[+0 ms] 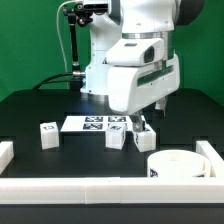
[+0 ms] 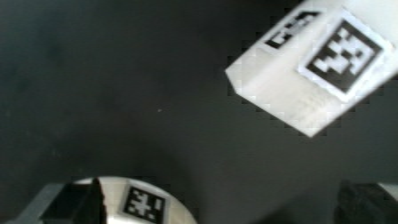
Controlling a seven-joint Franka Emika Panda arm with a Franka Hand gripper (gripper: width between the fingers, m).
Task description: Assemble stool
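Observation:
The round white stool seat (image 1: 178,165) lies at the front on the exterior view's right, with a tag on its side wall. Three blocky white tagged legs lie on the black table: one on the exterior view's left (image 1: 47,135), one in the middle (image 1: 116,136), and one (image 1: 145,138) just under my gripper (image 1: 150,112). In the wrist view one leg (image 2: 317,65) lies on the table away from the fingers. A curved tagged white part (image 2: 146,200), apparently the seat, shows beside one dark finger (image 2: 63,205). My gripper (image 2: 214,212) is open and empty.
The marker board (image 1: 92,123) lies flat behind the legs. Long white border rails run along the front (image 1: 90,190) and both sides (image 1: 7,152) of the black table. A black stand with cables (image 1: 72,50) rises behind the arm.

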